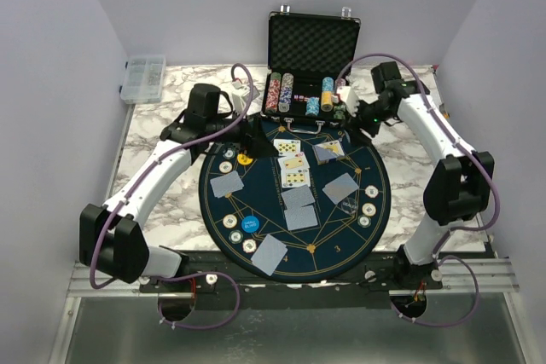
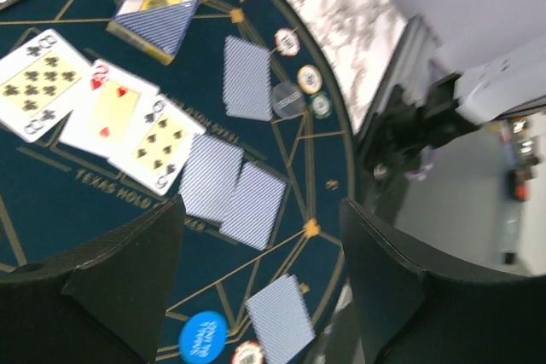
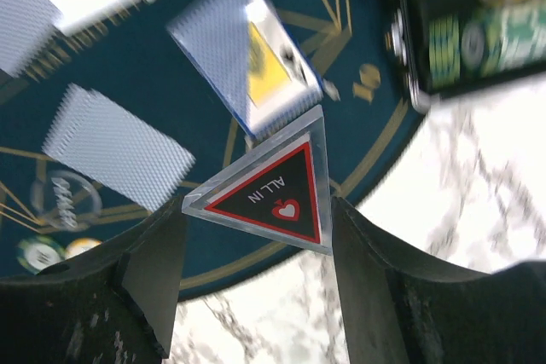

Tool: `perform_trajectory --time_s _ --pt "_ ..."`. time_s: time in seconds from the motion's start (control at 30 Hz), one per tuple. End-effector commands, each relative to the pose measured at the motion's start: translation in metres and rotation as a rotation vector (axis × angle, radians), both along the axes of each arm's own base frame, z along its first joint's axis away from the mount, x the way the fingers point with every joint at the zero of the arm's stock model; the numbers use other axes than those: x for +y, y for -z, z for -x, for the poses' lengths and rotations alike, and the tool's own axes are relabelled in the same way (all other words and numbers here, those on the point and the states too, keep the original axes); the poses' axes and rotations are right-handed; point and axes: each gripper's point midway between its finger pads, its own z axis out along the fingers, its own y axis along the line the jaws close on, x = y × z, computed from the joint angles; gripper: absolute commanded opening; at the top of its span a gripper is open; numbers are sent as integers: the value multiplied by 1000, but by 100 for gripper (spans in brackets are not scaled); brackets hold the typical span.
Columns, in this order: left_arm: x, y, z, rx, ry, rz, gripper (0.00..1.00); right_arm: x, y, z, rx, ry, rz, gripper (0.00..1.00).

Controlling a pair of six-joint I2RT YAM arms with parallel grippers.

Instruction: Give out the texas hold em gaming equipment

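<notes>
Between the fingers of the right end effector (image 3: 256,210) sits the clear ALL IN triangle (image 3: 273,193). Its edges press against both fingers, so it looks gripped at a middling width rather than merely framed. It hangs over the far right rim of the mat (image 3: 358,40), with the marble desk (image 3: 444,193) showing just beyond. The card deck (image 3: 243,57) lies below the triangle's upper corner, and the open case (image 3: 478,31) of chips stands near on the far side. How high the triangle rides above the deck, I cannot tell. To place it well, I would say the arm should bring it down level over bare mat, away from the deck and the rim. The fingers should part only once the triangle rests flat, or it may tip onto the cards or slide off toward the desk. The left end effector (image 2: 260,236) hovers with its fingers wide and nothing between them, above two face-down cards (image 2: 235,189), with a blue disc (image 2: 203,337) near its left finger.
</notes>
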Motion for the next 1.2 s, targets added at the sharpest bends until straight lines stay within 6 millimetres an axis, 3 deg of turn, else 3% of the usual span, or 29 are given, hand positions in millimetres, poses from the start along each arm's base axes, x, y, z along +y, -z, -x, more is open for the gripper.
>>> perform_trajectory --time_s 0.0,0.2,0.43,0.63,0.93,1.17 --pt "-24 -43 -7 210 -16 209 75 68 -57 27 -10 -59 -158 39" --pt "-34 -37 -21 337 -61 239 75 127 -96 44 -41 -115 -246 39" --pt "-40 -29 -25 357 -85 229 74 166 -108 66 -54 -185 -260 39" --pt "-41 -18 -27 353 -125 206 69 183 -117 77 -61 -205 -278 39" --pt "-51 -17 -24 360 -94 201 65 201 -121 86 -77 -225 -281 39" --pt "-56 -14 -22 396 -90 200 44 208 -130 88 -92 -222 -294 39"
